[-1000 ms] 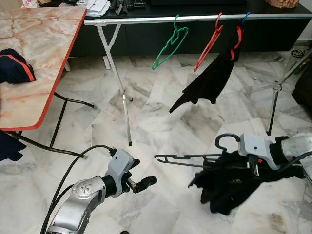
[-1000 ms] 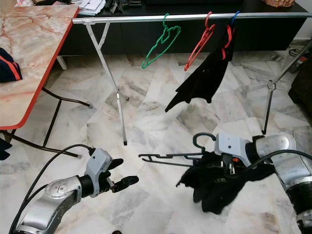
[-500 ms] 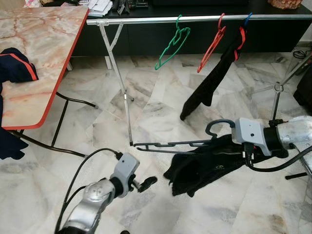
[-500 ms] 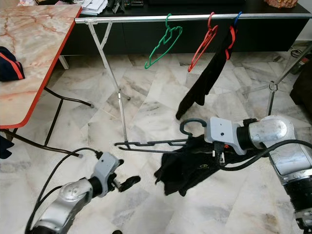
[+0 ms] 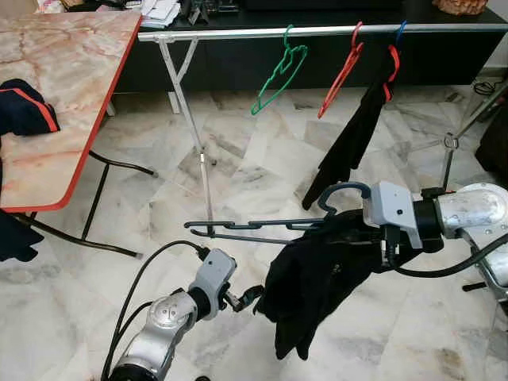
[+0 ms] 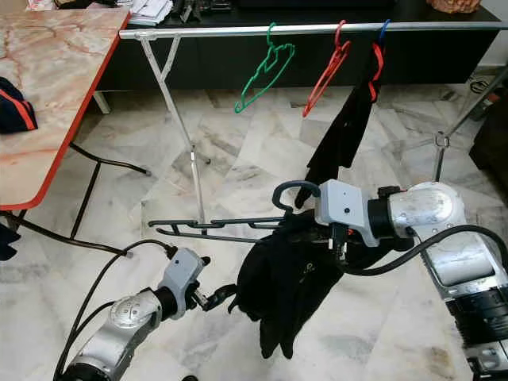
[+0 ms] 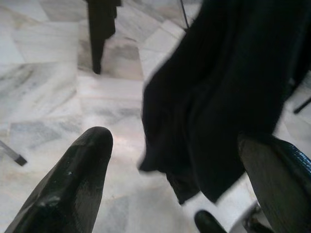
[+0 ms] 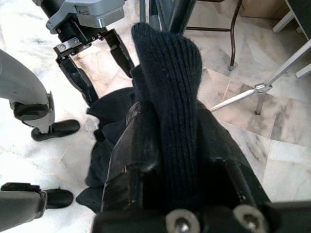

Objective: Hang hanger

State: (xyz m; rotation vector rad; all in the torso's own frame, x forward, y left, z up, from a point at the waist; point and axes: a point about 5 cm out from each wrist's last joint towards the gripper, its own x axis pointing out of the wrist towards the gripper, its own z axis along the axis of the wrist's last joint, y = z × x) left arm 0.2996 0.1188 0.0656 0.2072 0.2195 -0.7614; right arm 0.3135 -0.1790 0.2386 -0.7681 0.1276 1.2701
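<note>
My right gripper (image 5: 363, 236) is shut on a dark hanger (image 5: 262, 229) held roughly level above the floor, its hook (image 5: 346, 193) pointing up. A black garment (image 5: 316, 279) is draped over the hanger and hides the gripper's fingers; in the right wrist view the garment (image 8: 167, 107) is pinched between them. My left gripper (image 5: 246, 297) is low and open, just beside the garment's lower left edge. In the left wrist view its fingers (image 7: 73, 179) stand wide apart with the garment (image 7: 228, 97) in front. The silver clothes rail (image 5: 238, 33) runs across the back.
On the rail hang a green hanger (image 5: 278, 71), a red hanger (image 5: 341, 70) and a blue one carrying a black garment (image 5: 353, 143). The rack's legs (image 5: 200, 155) stand on the marble floor. A red-edged table (image 5: 71, 87) with dark clothes (image 5: 24, 107) is at the left.
My right gripper has raised the hanger and garment and carried them to the left. My left gripper has come closer to the garment's lower edge.
</note>
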